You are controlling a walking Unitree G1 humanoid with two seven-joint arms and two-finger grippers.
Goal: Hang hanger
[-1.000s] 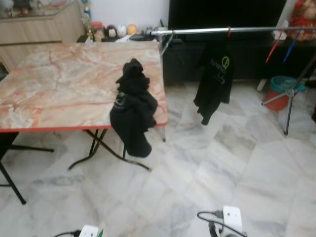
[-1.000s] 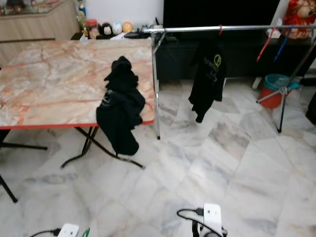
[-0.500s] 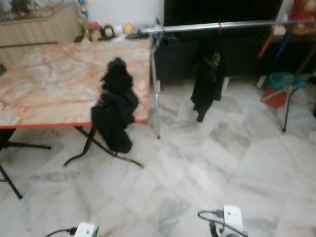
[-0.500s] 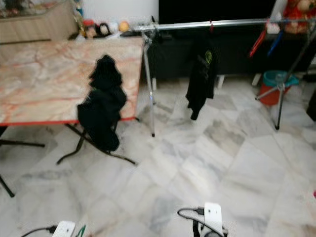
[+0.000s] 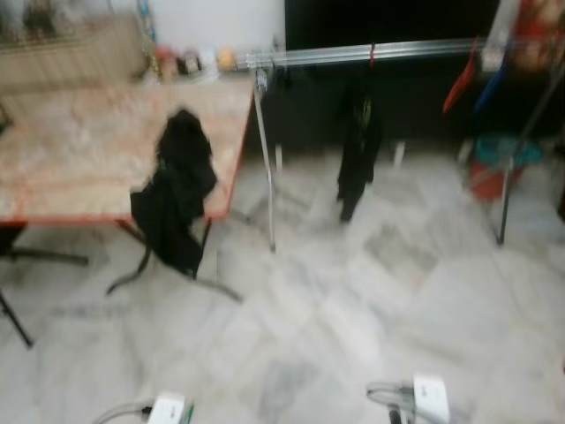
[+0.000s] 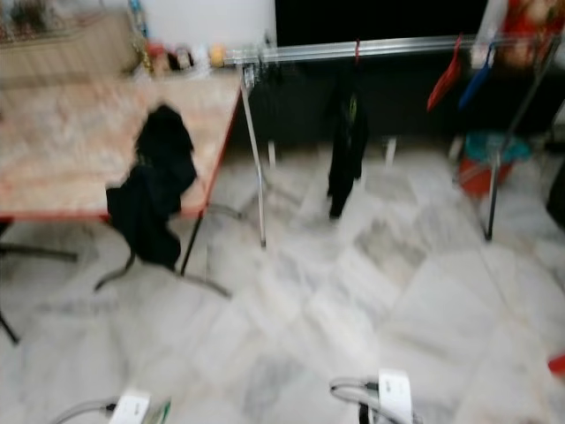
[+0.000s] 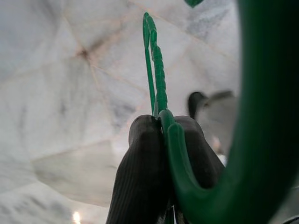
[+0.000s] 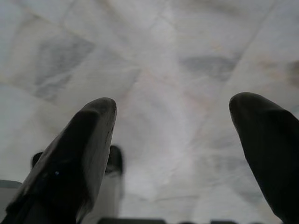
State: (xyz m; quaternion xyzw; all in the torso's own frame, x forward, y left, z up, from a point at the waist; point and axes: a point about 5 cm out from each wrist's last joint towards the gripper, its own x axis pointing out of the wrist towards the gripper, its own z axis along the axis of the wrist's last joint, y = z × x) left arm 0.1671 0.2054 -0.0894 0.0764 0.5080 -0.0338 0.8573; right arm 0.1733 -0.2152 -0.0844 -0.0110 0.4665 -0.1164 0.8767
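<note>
1. While the head views are blurred, the left gripper (image 7: 163, 140) at 7 o'clock clearly pinches the green hanger (image 7: 156, 70) between its fingers.
2. The right gripper (image 8: 173, 140) at 5 o'clock hangs over the marble floor (image 5: 353, 309), fingers spread wide and empty.
3. A black garment (image 5: 172, 203) droops off the table (image 5: 79, 150) at 10 o'clock.
4. The rail (image 5: 388, 51) at 1 o'clock carries a dark shirt (image 5: 357, 150); a blurred approach could make the hook miss the rail or snag it.

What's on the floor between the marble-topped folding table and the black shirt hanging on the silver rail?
In the left eye view, only the rail's upright silver leg stands between the marble-topped table and the hanging black shirt; otherwise bare marble floor.
</note>
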